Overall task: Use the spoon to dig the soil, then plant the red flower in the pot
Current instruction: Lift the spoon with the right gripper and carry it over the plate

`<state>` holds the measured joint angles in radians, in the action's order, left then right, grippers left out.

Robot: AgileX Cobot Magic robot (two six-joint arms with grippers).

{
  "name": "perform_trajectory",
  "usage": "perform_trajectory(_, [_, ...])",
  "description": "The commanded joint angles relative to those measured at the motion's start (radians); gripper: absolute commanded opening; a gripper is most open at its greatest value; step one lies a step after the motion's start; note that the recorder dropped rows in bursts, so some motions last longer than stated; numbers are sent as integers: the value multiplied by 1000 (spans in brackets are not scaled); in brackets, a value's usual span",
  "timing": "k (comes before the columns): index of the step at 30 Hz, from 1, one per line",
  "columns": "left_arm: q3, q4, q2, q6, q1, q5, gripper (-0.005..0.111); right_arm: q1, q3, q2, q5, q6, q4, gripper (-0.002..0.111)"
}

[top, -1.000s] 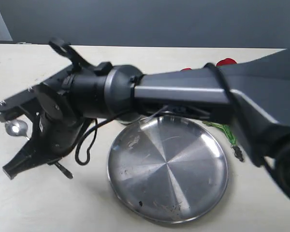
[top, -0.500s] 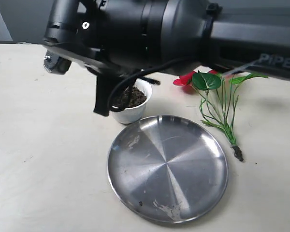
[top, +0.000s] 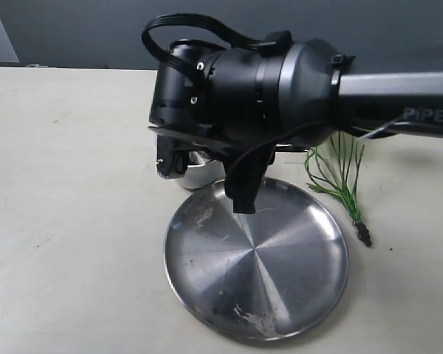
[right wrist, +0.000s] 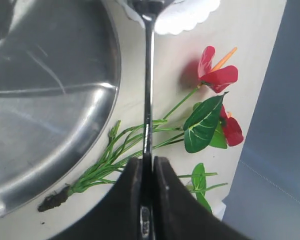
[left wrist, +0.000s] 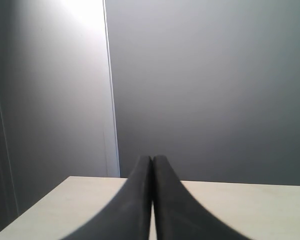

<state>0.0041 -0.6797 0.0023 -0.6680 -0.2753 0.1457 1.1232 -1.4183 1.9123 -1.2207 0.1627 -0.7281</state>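
My right gripper (right wrist: 148, 162) is shut on the spoon (right wrist: 148, 90), a slim shiny handle running away from the fingers. Its bowl reaches the white scalloped pot (right wrist: 186, 18) at the frame's edge; the soil is hidden. The red flower (right wrist: 217, 76) lies on the table beside the handle, with green leaves and a dark root tip (right wrist: 52, 201). In the exterior view the right arm covers most of the pot (top: 204, 174) and the blooms; only the flower's stems (top: 340, 181) show. Part of the right gripper's (top: 242, 193) body hangs over the plate's far rim. My left gripper (left wrist: 152, 160) is shut on nothing.
A large round steel plate (top: 256, 258) lies in front of the pot, with crumbs near its front rim; the plate (right wrist: 45, 100) also fills one side of the right wrist view. The left gripper faces a grey wall across bare tabletop (left wrist: 250, 200).
The right arm swung from the table's left side to above the pot, then came lower and rightward; it now hides the pot and blooms that showed half a second ago.
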Motion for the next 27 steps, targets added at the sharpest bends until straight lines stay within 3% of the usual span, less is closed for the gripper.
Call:
perform_trajectory(1, [-4, 2, -2, -2, 9, 4, 0, -6, 22, 5, 47, 22, -15, -1])
perform_trajectory(15, [-4, 2, -2, -2, 9, 4, 0, -6, 22, 73, 0, -156, -226, -1])
perform_trajectory(22, [-4, 2, -2, -2, 9, 4, 0, -17, 22, 63, 115, -163, -85, -1])
perform_trajectory(27, [-4, 2, -2, -2, 9, 4, 0, -38, 22, 98, 39, -221, -141, -1])
